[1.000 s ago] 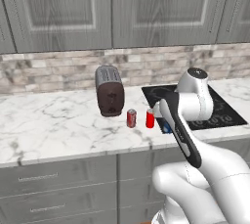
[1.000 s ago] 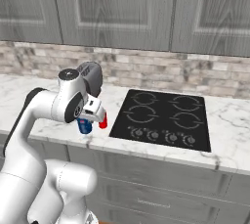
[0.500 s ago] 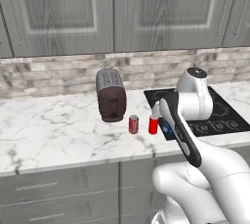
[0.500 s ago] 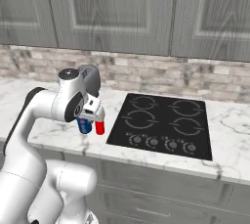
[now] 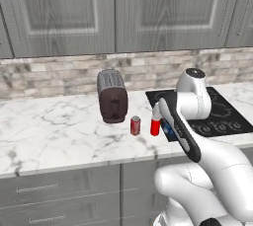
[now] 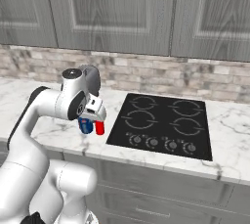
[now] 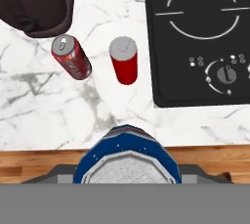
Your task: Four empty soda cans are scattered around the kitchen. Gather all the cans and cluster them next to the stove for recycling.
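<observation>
My gripper is shut on a blue soda can, held just above the counter's front edge, close to the left of the stove. In the hand view the blue can's silvery top sits between my fingers at the bottom. Two more soda cans stand on the marble beyond it: a bright red one nearer the stove and a darker red one to its left. These same cans, bright red and dark red, show in the left base view, where my arm hides the gripper.
A dark toaster stands just behind the darker red can, against the brick backsplash. The marble counter stretches bare to the left. Grey wall cabinets hang above, and the stove's control knobs lie near its front edge.
The whole picture has shifted slightly, so the base has moved a little. My gripper has brought the blue can a little closer to the bright red can.
</observation>
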Tool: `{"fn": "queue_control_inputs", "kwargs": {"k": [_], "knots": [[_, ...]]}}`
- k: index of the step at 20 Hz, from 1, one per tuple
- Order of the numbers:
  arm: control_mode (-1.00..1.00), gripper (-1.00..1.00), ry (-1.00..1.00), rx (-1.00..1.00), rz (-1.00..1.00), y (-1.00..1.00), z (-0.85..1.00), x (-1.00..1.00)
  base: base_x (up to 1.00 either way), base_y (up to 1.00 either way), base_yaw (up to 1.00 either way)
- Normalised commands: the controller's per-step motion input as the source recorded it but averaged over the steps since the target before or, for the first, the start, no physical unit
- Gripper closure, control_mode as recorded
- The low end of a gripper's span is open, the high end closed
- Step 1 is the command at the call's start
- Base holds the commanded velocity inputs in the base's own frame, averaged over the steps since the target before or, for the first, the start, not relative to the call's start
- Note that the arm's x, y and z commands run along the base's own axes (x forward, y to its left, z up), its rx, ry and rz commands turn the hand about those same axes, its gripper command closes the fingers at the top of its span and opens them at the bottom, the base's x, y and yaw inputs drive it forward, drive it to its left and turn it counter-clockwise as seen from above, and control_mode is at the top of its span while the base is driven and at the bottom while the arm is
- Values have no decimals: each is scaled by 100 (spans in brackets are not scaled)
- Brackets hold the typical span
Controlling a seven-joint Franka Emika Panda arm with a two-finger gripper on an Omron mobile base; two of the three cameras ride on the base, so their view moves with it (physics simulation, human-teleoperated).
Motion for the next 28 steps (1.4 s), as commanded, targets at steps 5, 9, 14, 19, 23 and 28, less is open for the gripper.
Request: {"fn": "queue_control_inputs", "kwargs": {"k": [5, 9, 14, 19, 23, 28], "knots": [[-100, 100, 4, 0, 0, 4, -19, 20, 0, 0, 0], [-100, 100, 3, -1, 0, 9, -33, 15, 0, 0, 0], [-100, 100, 0, -1, 0, 4, -24, 9, 0, 0, 0], [-100, 100, 0, 0, 0, 0, -15, 14, 0, 0, 0], [-100, 100, 0, -1, 0, 0, -21, 13, 0, 0, 0], [-100, 100, 0, -1, 0, 0, -21, 12, 0, 0, 0]]}}
